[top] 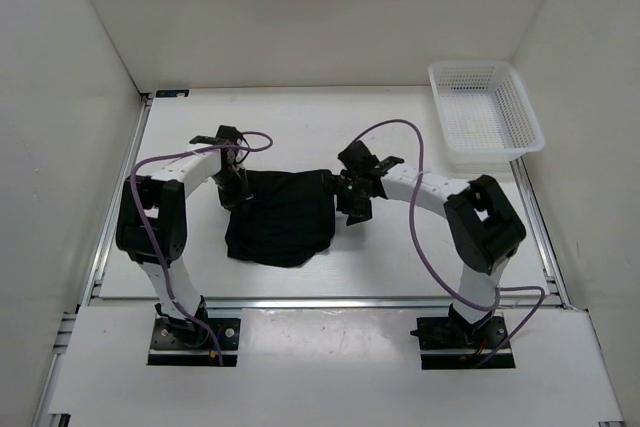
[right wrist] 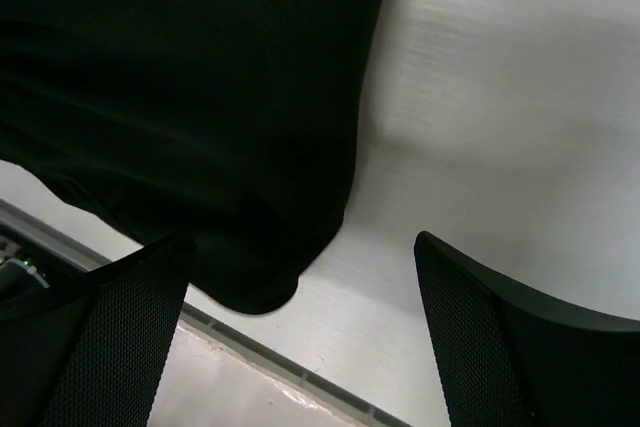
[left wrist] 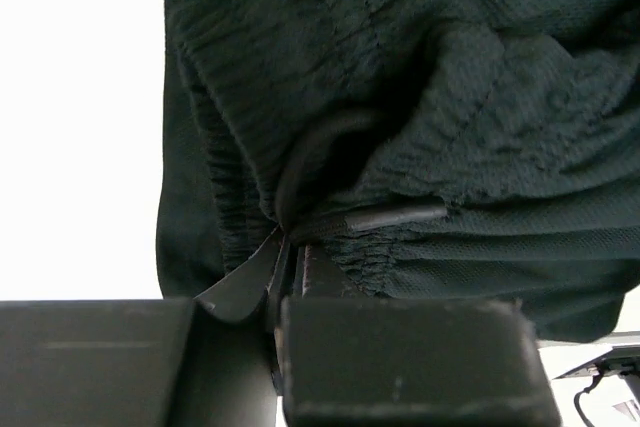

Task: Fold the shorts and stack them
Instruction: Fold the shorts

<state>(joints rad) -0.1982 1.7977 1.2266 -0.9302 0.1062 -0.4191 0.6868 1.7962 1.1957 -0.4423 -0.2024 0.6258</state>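
Observation:
The black shorts [top: 282, 217] lie bunched in the middle of the table between my arms. My left gripper [top: 240, 197] is at their left upper edge, shut on the gathered waistband; the left wrist view shows the shorts [left wrist: 420, 97] close up with the drawstring [left wrist: 385, 215] looped just past the pinched fingertips [left wrist: 285, 247]. My right gripper [top: 352, 205] is open beside the shorts' right edge, not holding them. In the right wrist view the shorts [right wrist: 190, 97] fill the upper left, with bare table between the two fingers [right wrist: 500, 347].
A white mesh basket [top: 485, 117] stands at the back right corner of the table. White walls enclose the table on three sides. The metal rail of the table's front edge [right wrist: 260, 357] shows below the right gripper.

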